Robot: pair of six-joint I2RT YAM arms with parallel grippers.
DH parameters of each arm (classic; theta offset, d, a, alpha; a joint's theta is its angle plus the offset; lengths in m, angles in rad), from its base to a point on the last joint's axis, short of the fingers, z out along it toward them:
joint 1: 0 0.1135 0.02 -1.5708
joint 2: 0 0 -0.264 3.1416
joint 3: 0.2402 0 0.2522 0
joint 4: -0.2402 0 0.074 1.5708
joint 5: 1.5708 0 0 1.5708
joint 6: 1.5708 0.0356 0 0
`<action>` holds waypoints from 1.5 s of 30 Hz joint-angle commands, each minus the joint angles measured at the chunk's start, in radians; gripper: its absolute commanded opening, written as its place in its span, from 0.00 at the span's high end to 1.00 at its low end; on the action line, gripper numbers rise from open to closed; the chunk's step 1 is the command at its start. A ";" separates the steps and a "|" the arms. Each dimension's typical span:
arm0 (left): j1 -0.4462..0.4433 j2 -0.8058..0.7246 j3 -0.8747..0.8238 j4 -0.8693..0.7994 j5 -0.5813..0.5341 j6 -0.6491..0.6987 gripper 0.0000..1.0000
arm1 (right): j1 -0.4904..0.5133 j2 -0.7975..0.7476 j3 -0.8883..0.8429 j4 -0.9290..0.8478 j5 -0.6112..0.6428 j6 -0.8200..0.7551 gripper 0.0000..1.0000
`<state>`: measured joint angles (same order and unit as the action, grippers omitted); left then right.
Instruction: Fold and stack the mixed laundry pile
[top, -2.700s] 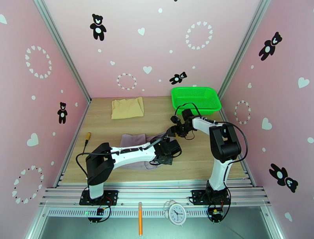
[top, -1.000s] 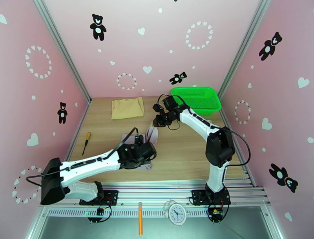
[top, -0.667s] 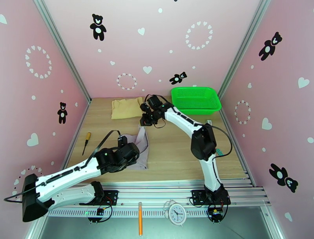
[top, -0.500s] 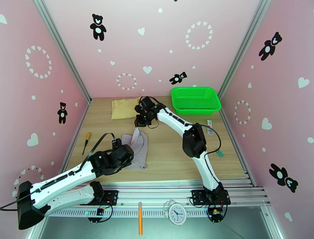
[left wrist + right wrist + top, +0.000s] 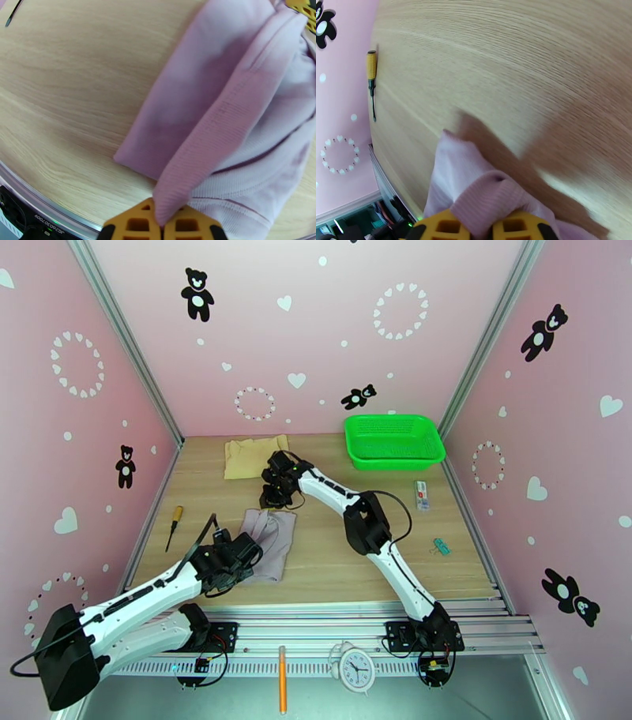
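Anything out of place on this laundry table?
Yes, there is non-laundry clutter. A yellow-handled screwdriver lies near the left edge of the table, and a small white item and a teal clip lie on its right side. Nothing looks spilled or damaged.

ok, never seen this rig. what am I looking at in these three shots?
It is a robot: a left arm and a right arm, bolted to the near edge of a wooden table. The wide picture comes from a fixed camera above and behind them. The two close-ups come from a camera on each wrist. On the table lie a lilac garment, a tan cloth at the back, a green basket and a screwdriver. The left gripper pinches the garment's near end, and the right gripper pinches its far end.
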<state>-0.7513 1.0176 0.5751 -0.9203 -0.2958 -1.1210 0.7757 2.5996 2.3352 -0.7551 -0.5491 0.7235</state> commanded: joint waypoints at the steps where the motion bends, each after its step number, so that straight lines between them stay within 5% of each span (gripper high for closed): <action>1: 0.031 0.028 -0.017 0.023 -0.027 0.014 0.75 | 0.022 0.037 0.038 0.059 -0.040 0.016 0.57; 4: 0.054 0.062 -0.012 0.037 -0.034 0.030 0.63 | 0.026 0.036 0.038 0.081 -0.043 0.021 0.45; 12: 0.125 0.153 0.084 -0.015 -0.098 0.107 0.59 | 0.023 -0.015 0.045 0.110 -0.049 0.035 0.29; 23: 0.276 0.245 0.133 -0.005 -0.107 0.225 0.59 | 0.018 0.019 0.095 0.159 -0.110 0.127 0.28; 35: 0.287 0.235 0.167 -0.027 -0.108 0.246 0.59 | 0.037 0.078 0.136 0.243 -0.111 0.268 0.27; 41: 0.287 0.120 0.194 -0.105 -0.041 0.232 0.63 | 0.035 0.070 0.138 0.234 -0.149 0.229 0.27; 45: 0.251 -0.061 0.188 -0.180 0.053 0.162 0.56 | 0.013 -0.011 0.139 0.137 -0.158 0.075 0.26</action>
<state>-0.4816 1.0527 0.7433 -1.0130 -0.3210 -0.9131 0.7998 2.6560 2.4496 -0.5426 -0.6796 0.9039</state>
